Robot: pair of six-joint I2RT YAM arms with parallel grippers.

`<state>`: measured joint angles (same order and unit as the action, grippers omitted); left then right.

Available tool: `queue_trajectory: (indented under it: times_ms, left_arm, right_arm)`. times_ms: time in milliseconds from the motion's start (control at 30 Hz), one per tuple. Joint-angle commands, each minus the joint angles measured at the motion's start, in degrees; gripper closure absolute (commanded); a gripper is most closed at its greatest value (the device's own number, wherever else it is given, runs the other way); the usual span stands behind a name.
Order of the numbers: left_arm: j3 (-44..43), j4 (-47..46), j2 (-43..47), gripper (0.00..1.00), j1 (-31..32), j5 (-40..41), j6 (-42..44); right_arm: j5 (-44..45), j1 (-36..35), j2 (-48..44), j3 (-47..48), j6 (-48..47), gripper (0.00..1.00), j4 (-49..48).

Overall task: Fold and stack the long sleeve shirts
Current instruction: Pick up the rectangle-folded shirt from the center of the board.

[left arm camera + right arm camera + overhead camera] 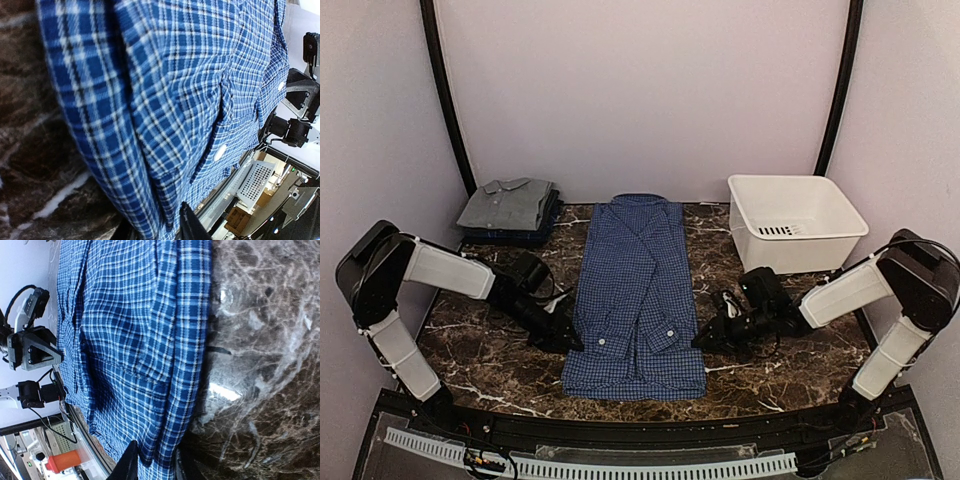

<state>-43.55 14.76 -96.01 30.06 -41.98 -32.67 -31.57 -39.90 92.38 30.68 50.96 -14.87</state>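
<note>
The blue checked cloth shirt (638, 290) is lying mid-frame on the dark marble bench (500, 372). My left pincer (563, 335) and right pincer (705, 338) are each closing on a lower side edge. It's looking soft and floppy, so I'm thinking the edges will give the best hold.

I find nothing I can read in any of my three views. The blue checked shirt (638, 300) shows no legible label. The white tub (820, 250) carries no legible mark either.

The left fingers (191, 227) and right fingers (129, 465) are cut off by the bottom edge.
</note>
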Motion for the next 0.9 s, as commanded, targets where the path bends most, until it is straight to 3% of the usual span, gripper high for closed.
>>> queue_trajectory:
  times_ms: [0, 233, 300, 633, 867]
  left_arm:
    - [2.0, -0.6, -1.1, 0.77, 1.3, -0.8, -2.3]
    - [4.0, -2.9, -0.3, 0.95, 2.3, -2.2, -4.8]
    - [4.7, -3.4, 0.9, 0.99, 2.8, -2.3, -5.6]
    - [9.3, -5.8, 9.8, 1.00, 5.5, -1.6, -10.9]
    - [9.0, -7.9, 15.8, 1.00, 5.5, -0.1, -15.3]
  right_arm:
    - [-1.0, 0.3, 0.8, -0.9, 0.2, 0.81, -2.8]
    - [-1.7, 0.0, -0.7, -2.5, 1.0, 1.00, -4.1]
    - [-1.5, -0.2, -1.8, -3.3, 1.4, 1.00, -4.0]
    - [1.0, -3.9, -9.2, -6.3, 4.3, 1.00, -2.0]
    - [3.2, -3.9, -12.4, -2.9, 5.2, 1.00, 1.5]
